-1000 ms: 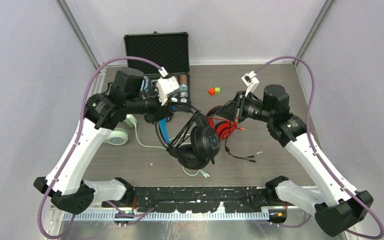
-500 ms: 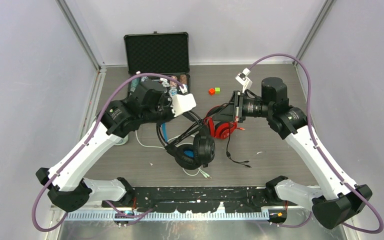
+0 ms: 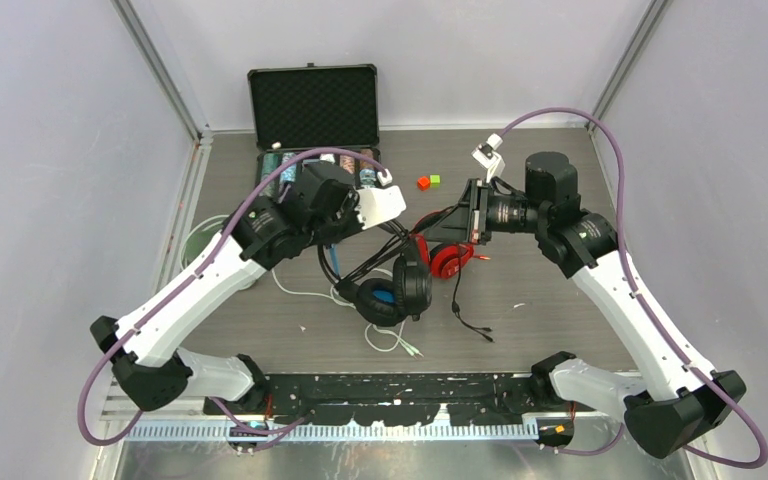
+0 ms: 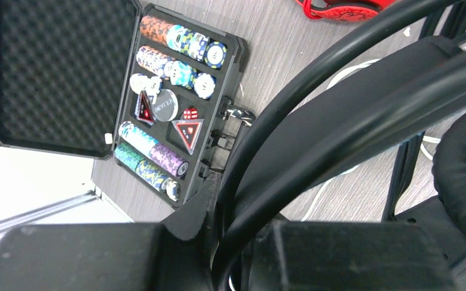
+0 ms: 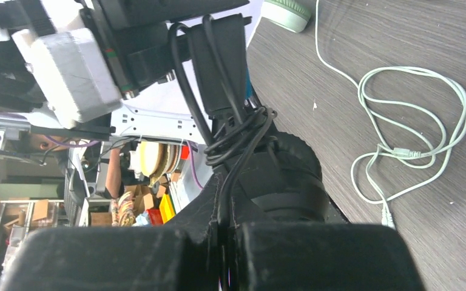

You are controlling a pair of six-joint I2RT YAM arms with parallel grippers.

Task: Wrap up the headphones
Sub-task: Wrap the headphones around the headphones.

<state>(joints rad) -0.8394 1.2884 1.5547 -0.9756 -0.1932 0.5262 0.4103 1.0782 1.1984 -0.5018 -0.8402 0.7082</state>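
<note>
My left gripper (image 3: 388, 228) (image 4: 230, 200) is shut on the headband (image 4: 352, 121) of the black headphones (image 3: 395, 290), which hang from it with the ear cups low over the table. Their thin black cable (image 5: 236, 130) is looped several times round the headband just above an ear cup (image 5: 291, 176). Further along that cable, my right gripper (image 3: 450, 225) (image 5: 221, 218) is shut on it, and its loose end (image 3: 475, 325) trails on the table. The red headphones (image 3: 445, 255) (image 4: 340, 9) lie below the right gripper. The mint-green headphones (image 3: 197, 238) (image 5: 285, 12) are mostly hidden under the left arm.
An open black case of poker chips (image 3: 315, 110) (image 4: 170, 121) stands at the back left. Small red and green cubes (image 3: 427, 181) lie behind the red headphones. The pale cable (image 3: 395, 340) (image 5: 400, 121) of the mint-green headphones curls across the table in front of the black headphones.
My left arm has dipped a little, lowering and turning the black headphones. My right gripper has shifted slightly, and the cable's loose end has moved only a little on the table.
</note>
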